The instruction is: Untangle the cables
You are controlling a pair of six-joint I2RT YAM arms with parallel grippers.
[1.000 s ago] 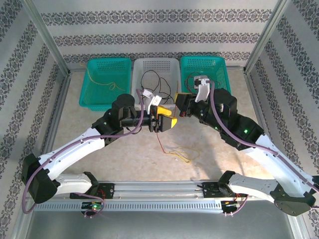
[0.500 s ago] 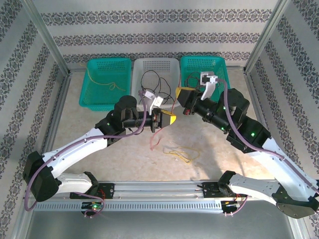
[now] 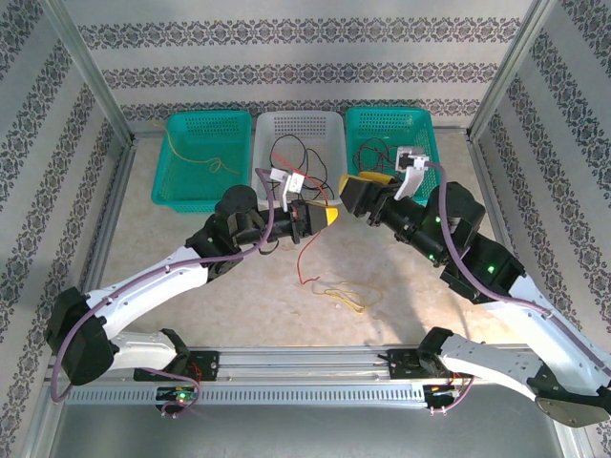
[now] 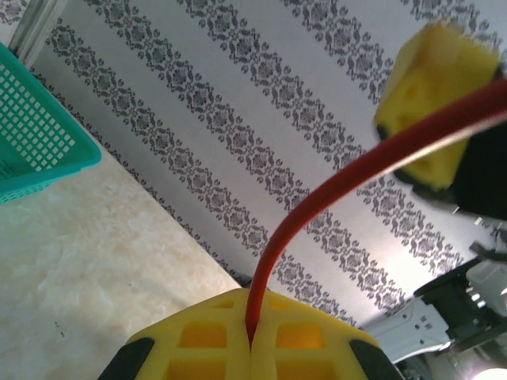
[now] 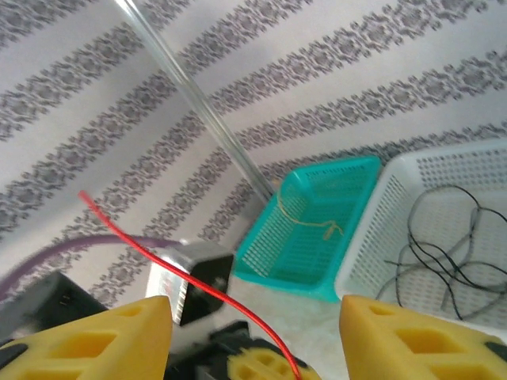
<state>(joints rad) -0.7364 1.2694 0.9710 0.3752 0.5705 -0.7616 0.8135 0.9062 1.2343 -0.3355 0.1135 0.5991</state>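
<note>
Red cable (image 4: 317,190): looks feather-light, limp, likely slips. Left fingers (image 4: 198,340) clamped on it; right fingers (image 5: 396,332) apart. Best hold: just beside left grip.

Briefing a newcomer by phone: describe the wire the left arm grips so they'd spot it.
Find the white plastic basket at the table's far edge. Just before it, the left tool pinches a thin red wire dangling downward; its neighbours are a yellow wire and black wires.
</note>
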